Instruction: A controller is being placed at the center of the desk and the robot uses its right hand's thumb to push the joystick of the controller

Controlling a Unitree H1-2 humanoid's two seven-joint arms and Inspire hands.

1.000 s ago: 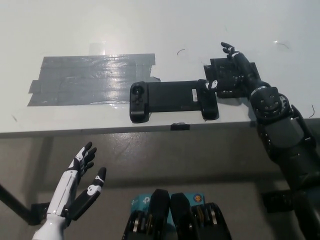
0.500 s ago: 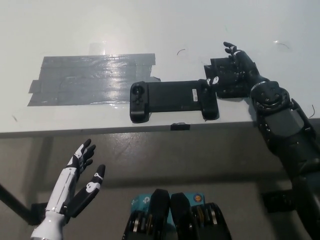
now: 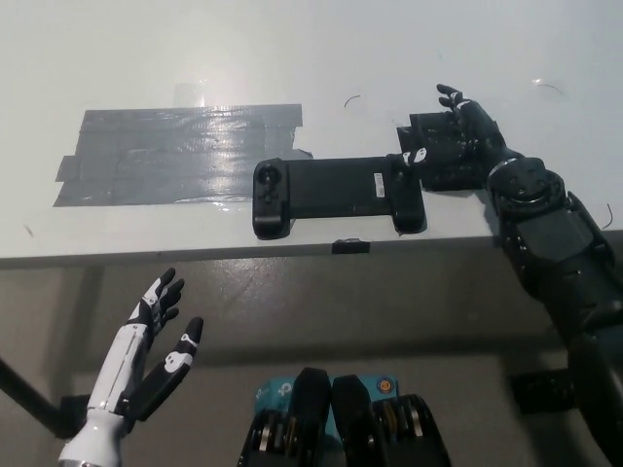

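Observation:
A black controller (image 3: 336, 195) lies flat near the front edge of the white desk (image 3: 292, 58), with a round joystick (image 3: 269, 179) on its left grip. My black right hand (image 3: 455, 136) rests open on the desk just beyond the controller's right end, its thumb tip by the right grip; whether it touches is unclear. The white left hand (image 3: 151, 345) hangs open below the desk edge at the lower left, holding nothing.
A wide patch of grey tape (image 3: 175, 156) covers the desk left of the controller. A dark flat pad (image 3: 438, 175) lies under my right hand. A small black clip (image 3: 350, 246) sits on the desk's front edge.
My right hand has barely moved and is still by the controller's right grip. The left hand has risen a little.

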